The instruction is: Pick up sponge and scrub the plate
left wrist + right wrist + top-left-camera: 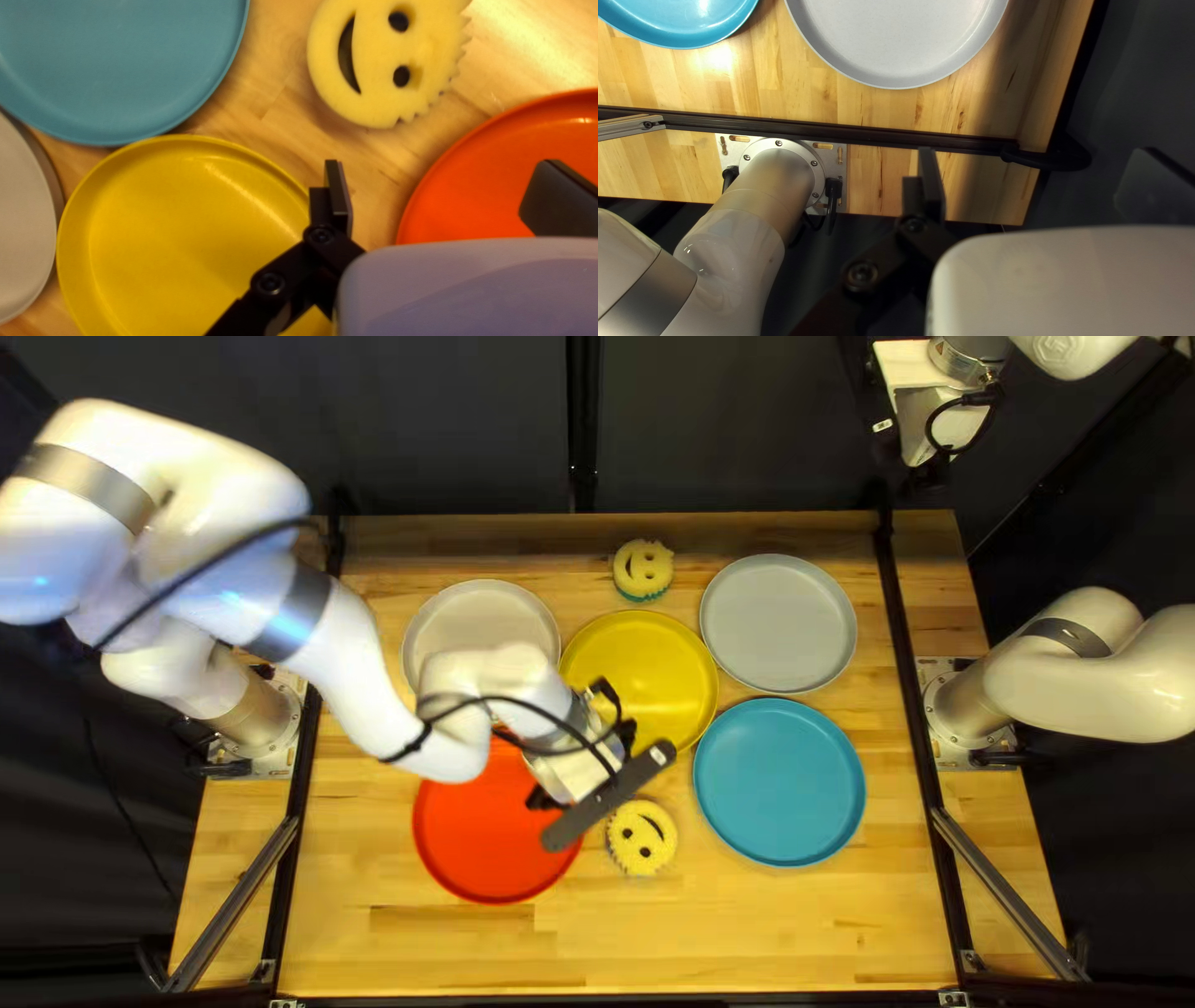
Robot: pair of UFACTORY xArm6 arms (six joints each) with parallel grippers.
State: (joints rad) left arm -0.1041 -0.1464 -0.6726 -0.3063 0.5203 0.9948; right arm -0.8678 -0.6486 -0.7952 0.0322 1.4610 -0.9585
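sponge (641, 838) is btwn red plate (492, 840) & blue plate (779, 782), nr yel. plate (654, 662)

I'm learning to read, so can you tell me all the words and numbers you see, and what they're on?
There are no words or numbers I can read.
Mark on my raised right arm: too small to read.
Tiny label on the white block at that arm's end: too small to read.
Near sponge and far sponge: smiley faces, no letters visible.
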